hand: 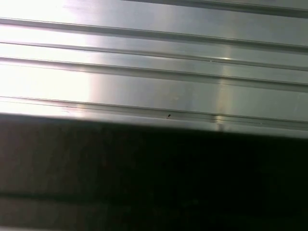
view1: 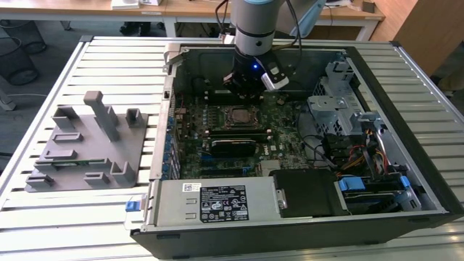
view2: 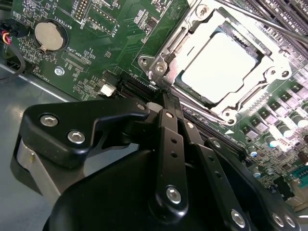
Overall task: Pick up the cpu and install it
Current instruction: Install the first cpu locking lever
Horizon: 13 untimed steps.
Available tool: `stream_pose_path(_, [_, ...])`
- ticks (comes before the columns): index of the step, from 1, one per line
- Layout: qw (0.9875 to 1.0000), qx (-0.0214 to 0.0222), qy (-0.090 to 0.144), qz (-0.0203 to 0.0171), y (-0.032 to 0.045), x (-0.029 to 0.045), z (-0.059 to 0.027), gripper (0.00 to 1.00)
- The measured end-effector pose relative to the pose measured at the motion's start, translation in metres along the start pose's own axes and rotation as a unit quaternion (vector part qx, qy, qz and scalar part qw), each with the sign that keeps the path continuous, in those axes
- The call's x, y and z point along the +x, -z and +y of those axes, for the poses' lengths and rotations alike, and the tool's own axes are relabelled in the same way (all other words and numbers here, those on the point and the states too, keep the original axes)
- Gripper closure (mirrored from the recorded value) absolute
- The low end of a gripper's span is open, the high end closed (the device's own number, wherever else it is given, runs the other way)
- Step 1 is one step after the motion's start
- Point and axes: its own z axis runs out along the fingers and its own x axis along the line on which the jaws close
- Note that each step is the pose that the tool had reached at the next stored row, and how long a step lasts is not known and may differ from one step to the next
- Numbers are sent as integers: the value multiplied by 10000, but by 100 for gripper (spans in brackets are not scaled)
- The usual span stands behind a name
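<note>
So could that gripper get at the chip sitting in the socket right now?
Probably yes: the cpu lies face-up and uncovered in its socket, and the gripper sits just beside it with nothing between them.

Colours I read off my feeds: green board, silver chip, black gripper

I see the cpu (view2: 222, 65) pale silvery-grey in a shiny metal socket frame (view2: 169, 48) on the green motherboard (view2: 120, 38); at its 9 o'clock a silver coin battery (view2: 48, 35). The gripper (view2: 166, 103) is glossy black with silver screws. The fixture block (view1: 83, 147) is grey, the slatted table (view1: 101, 223) white-grey.

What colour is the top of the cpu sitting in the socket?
Silvery-grey metal; the cpu shows best in the second wrist view.
</note>
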Motion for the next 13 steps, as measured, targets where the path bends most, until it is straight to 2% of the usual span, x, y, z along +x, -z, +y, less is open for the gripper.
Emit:
stream_pose_path(6, [10000,23,1,2,-10,1,-6,89])
stream_pose_path(9, [10000,22,0,2,25,0,-3,89])
stream_pose_path(13, [10000,43,1,3,8,0,-5,89])
